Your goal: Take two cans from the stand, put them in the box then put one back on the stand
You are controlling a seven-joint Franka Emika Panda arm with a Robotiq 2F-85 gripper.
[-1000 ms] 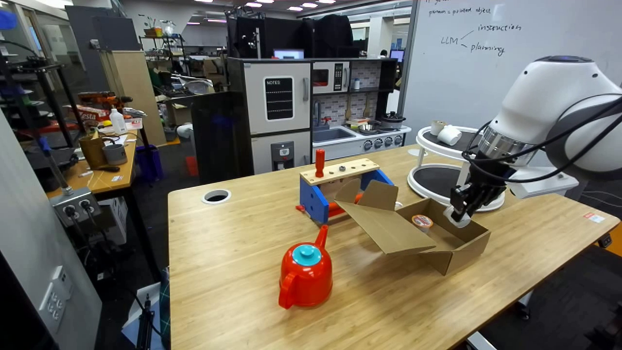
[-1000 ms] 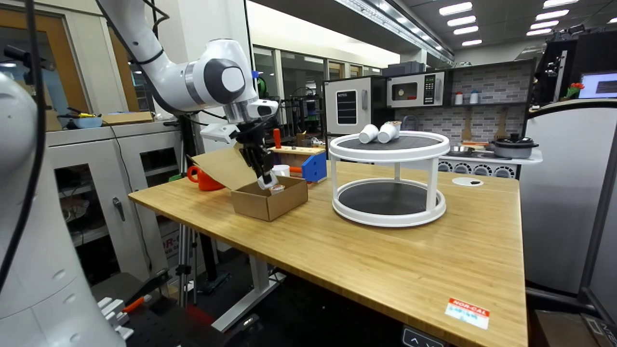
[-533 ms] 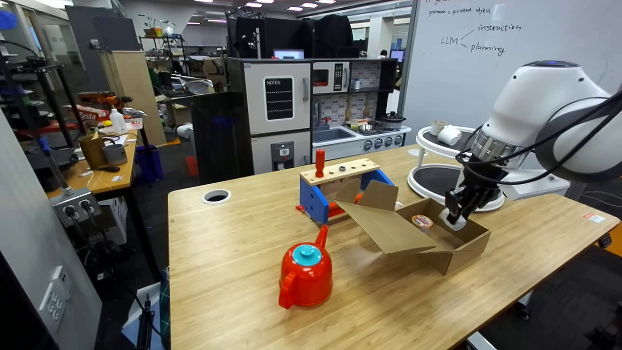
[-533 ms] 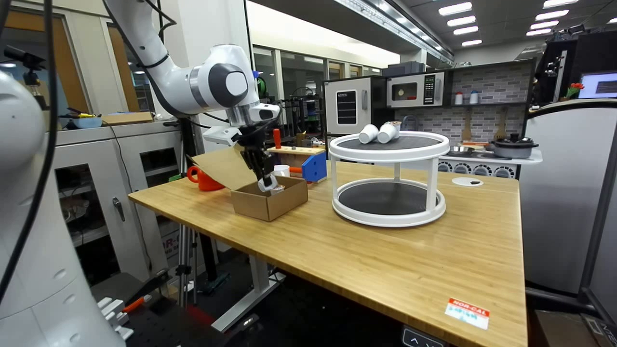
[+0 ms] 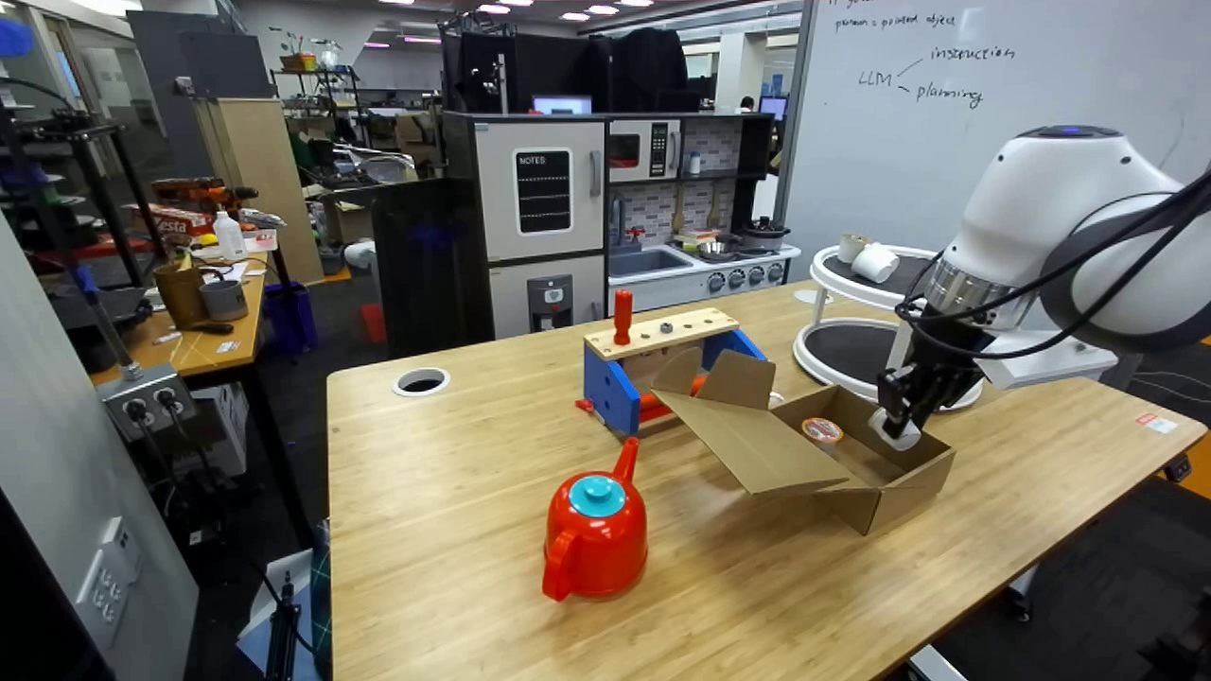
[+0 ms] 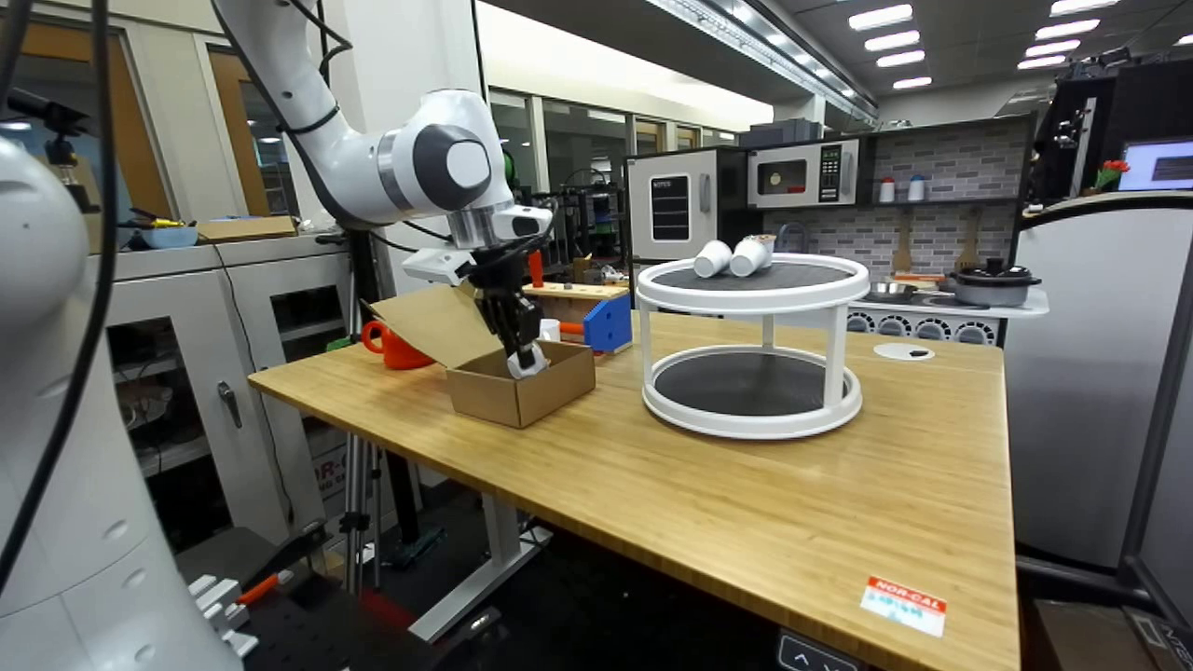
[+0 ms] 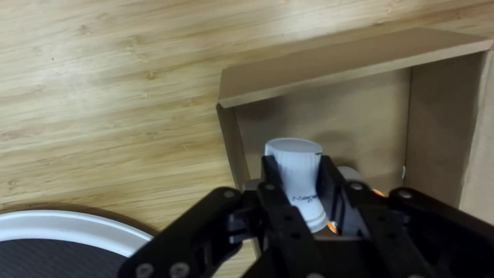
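Note:
My gripper (image 7: 297, 160) is shut on a white can (image 7: 297, 175), with a finger on each side. The can is tilted and held inside the box's opening, near the end wall closest to the stand; it also shows in both exterior views (image 5: 897, 435) (image 6: 528, 362). The brown cardboard box (image 5: 913, 490) (image 6: 522, 396) has its flaps open. Another can with an orange-rimmed lid (image 5: 822, 431) stands in the box; in the wrist view my finger partly hides it (image 7: 349, 173). The white two-tier stand (image 5: 856, 288) (image 6: 755, 300) bears more cans (image 5: 875, 263) (image 6: 713, 259) on its upper shelf.
The blue toy rack (image 5: 615, 383) stands directly behind the box flaps, with a white object (image 6: 550, 329) beside it. A red teapot with a blue cap (image 5: 596, 534) stands on the table. The stand's rim (image 7: 77, 227) is close to the box in the wrist view.
My gripper has gone lower with the can and shifted slightly across the box toward the stand side. In an exterior view the held can now covers the lid of the can in the box.

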